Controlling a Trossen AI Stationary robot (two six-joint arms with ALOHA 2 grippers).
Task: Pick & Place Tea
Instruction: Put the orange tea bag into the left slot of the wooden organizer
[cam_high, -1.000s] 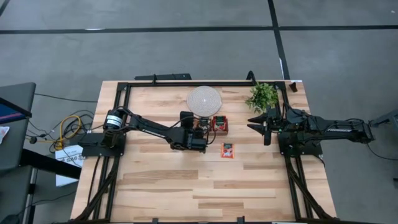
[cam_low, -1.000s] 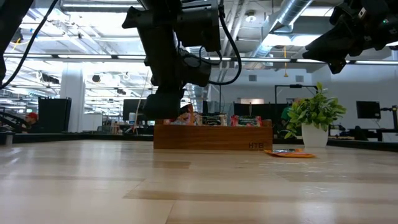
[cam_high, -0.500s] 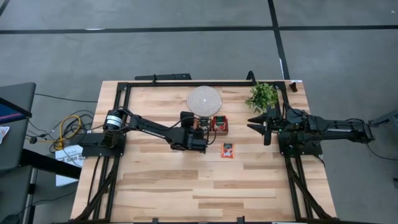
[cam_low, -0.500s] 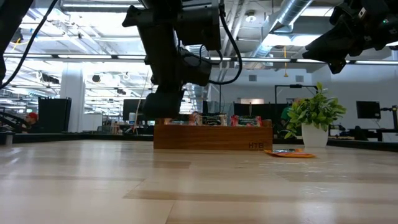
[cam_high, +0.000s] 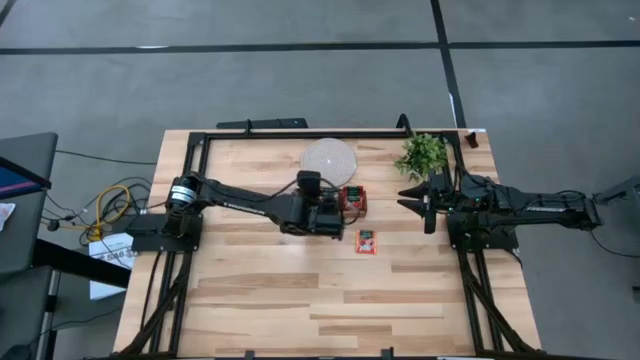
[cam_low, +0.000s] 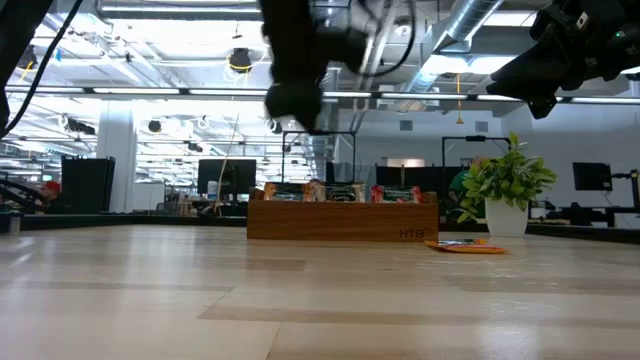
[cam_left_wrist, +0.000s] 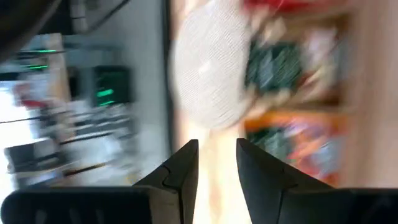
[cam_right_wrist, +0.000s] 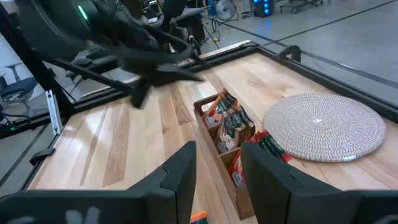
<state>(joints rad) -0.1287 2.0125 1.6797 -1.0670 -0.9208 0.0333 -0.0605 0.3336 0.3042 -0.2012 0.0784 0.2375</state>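
Red-orange and tan tea sachets stand upright in the brown wooden tray (cam_right_wrist: 225, 163), (cam_low: 340, 219) beside the round white disc (cam_high: 328, 158). One red-orange sachet (cam_high: 367, 241) lies flat on the table nearer the front, also in the low view (cam_low: 465, 246). My left gripper (cam_high: 325, 203), (cam_low: 293, 103) hangs above the tray's left part, open, with nothing between its fingers (cam_left_wrist: 216, 146). It hides part of the tray from above. My right gripper (cam_high: 418, 200) hovers high to the right of the tray, open and empty (cam_right_wrist: 217, 149).
A small potted plant (cam_high: 422, 155), (cam_low: 505, 190) stands at the back right, close to my right gripper. A black frame (cam_high: 300, 134) runs along the table's far edge and sides. Bare wood (cam_high: 330, 300) fills the table's near half.
My left gripper has risen from the left end of the tray, where it sat low a second ago. It now hangs well above the tray and a little further toward the table's right. Its wrist view is blurred by the motion. My right arm has kept still.
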